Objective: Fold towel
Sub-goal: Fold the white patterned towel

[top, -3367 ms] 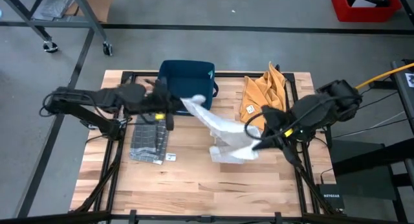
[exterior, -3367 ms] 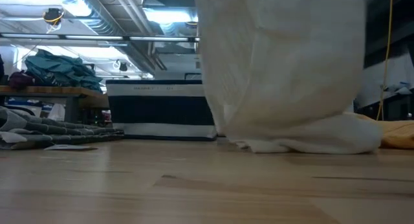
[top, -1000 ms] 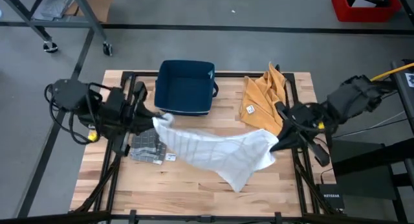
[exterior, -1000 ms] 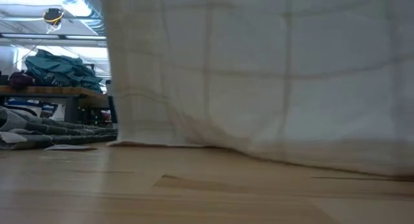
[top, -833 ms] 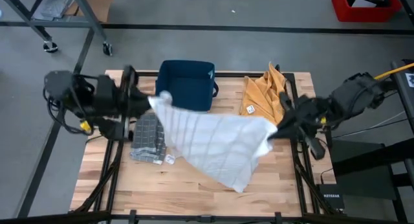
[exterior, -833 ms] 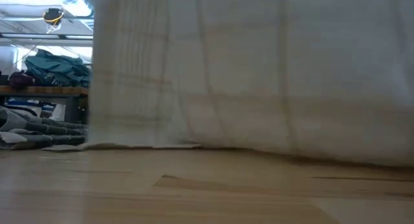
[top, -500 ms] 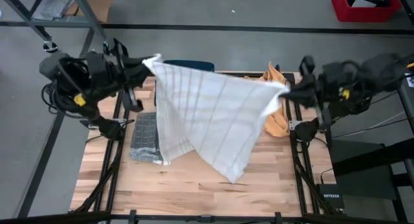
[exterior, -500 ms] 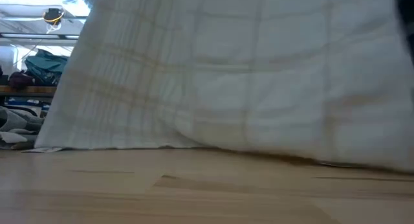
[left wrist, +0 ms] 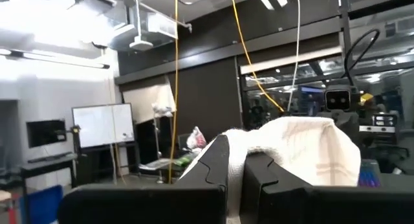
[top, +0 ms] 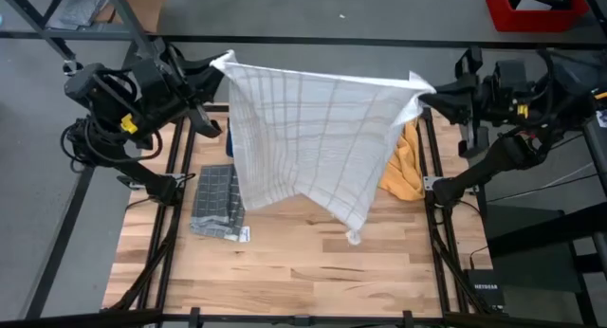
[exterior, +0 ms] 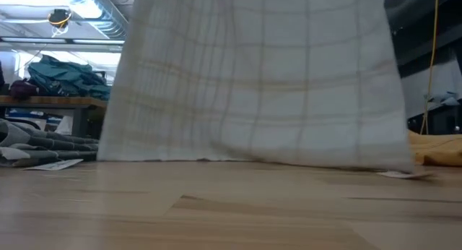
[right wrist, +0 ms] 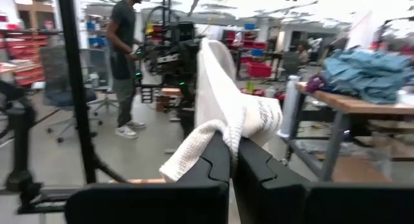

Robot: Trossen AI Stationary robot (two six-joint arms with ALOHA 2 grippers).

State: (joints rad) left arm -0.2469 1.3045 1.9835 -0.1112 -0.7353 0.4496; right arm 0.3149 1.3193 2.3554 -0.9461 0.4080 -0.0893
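A white towel with a thin grid pattern [top: 313,138] hangs as a spread sheet over the far half of the table, held up by its two upper corners. My left gripper [top: 218,66] is shut on the corner at the far left, my right gripper [top: 425,91] on the corner at the far right. Between them the top edge runs nearly straight. The towel's lowest corner [top: 353,235] hangs toward the table's middle. In the low view its bottom edge [exterior: 253,162] reaches down to the tabletop; whether it touches, I cannot tell. My left gripper pinches the towel's upper left corner [left wrist: 262,146] between its two fingers, which point about level toward the table's right; the corner bunches over the fingertips and the sheet hangs below. My right gripper pinches the upper right corner [right wrist: 213,130] between its two fingers, pointing level toward the table's left; the cloth folds over the fingertips and hangs down.
An orange cloth [top: 408,169] lies at the table's right side, partly behind the towel. A folded grey cloth [top: 216,203] lies at the left. Bare wood [top: 285,271] shows along the near edge. A person [right wrist: 123,62] stands in the room beyond the table.
Both grippers have risen, moved toward the far edge and drawn apart, tipping from downward toward level. The towel, slung low over the table a second ago, has been lifted and spread out into a hanging sheet, its top edge drawn nearly straight.
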